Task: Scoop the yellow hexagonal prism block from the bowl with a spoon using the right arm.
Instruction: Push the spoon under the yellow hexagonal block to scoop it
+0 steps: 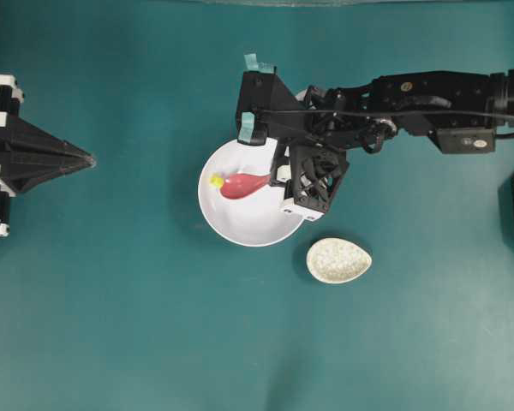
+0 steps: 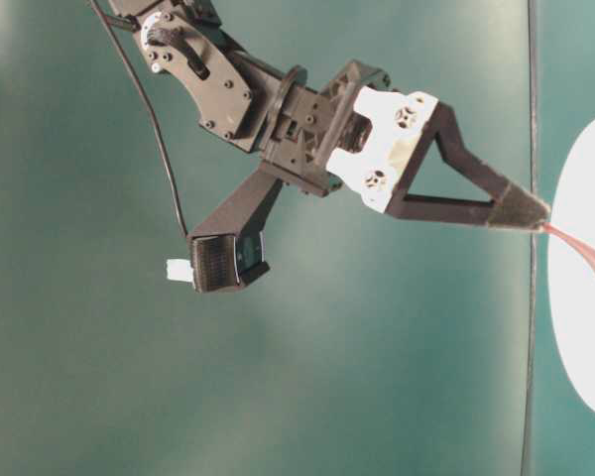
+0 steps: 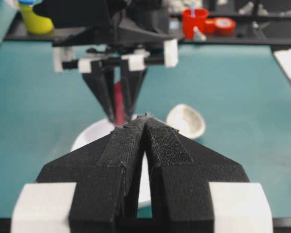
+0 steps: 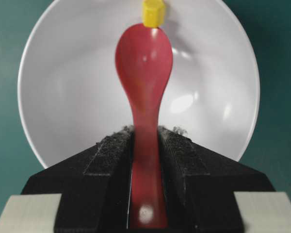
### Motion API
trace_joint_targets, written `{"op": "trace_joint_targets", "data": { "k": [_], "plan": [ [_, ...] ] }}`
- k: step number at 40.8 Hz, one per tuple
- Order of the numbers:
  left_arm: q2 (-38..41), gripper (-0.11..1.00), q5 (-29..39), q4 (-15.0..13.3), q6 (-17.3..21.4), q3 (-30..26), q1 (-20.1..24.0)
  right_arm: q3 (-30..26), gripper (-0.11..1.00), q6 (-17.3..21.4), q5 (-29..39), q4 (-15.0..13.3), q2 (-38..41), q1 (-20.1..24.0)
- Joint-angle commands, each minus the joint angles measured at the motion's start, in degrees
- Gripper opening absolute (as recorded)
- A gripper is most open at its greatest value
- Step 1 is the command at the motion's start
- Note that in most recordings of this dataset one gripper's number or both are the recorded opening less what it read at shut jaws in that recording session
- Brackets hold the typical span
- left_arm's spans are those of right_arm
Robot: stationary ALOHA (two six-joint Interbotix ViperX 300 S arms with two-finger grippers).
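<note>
- Fingers (image 4: 109, 160) of the right gripper (image 4: 146, 145) are pressed against both sides of the spoon (image 4: 144, 73) handle, holding it; in the right wrist view the handle runs up the middle of the frame between the two black pads.
- Pointing away from the gripper, the spoon's red scoop lies inside the bowl (image 4: 63, 97), and its far tip touches the yellow block (image 4: 153, 12).
- Seen there, the yellow block sits at the top centre of the frame, on the bowl's inner surface near the far rim, outside the scoop.
- From overhead, the bowl (image 1: 248, 224) is near the centre of the frame, with the spoon (image 1: 244, 184) lying across its upper half and the yellow block (image 1: 217, 181) at the scoop's left end, close to the bowl's left rim.
- Over the bowl's upper right edge hangs the right gripper (image 1: 278, 175), its arm (image 1: 411, 107) reaching in from the right edge of the frame.
- Just below and right of the bowl, apart from it, a small speckled egg-shaped dish (image 1: 338, 259) rests on the teal table (image 1: 111, 300).
- At the left edge of the overhead view sits the left gripper (image 1: 87, 159), well away from the bowl; its fingers (image 3: 123, 145) are pressed together at the tips with nothing between them.
</note>
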Motion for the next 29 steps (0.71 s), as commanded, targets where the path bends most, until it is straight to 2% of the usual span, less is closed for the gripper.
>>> {"op": "trace_joint_targets", "data": {
  "k": [1, 29],
  "plan": [
    [0.18, 0.01, -0.18, 0.18, -0.09, -1.49, -0.09, -1.32, 0.23, -0.09, -0.62, 0.09, -0.79, 0.18],
    [0.26, 0.01, -0.18, 0.09, -0.26, -1.41, -0.09, -0.79, 0.23, -0.09, -2.37, 0.09, -0.79, 0.18]
  ]
}}
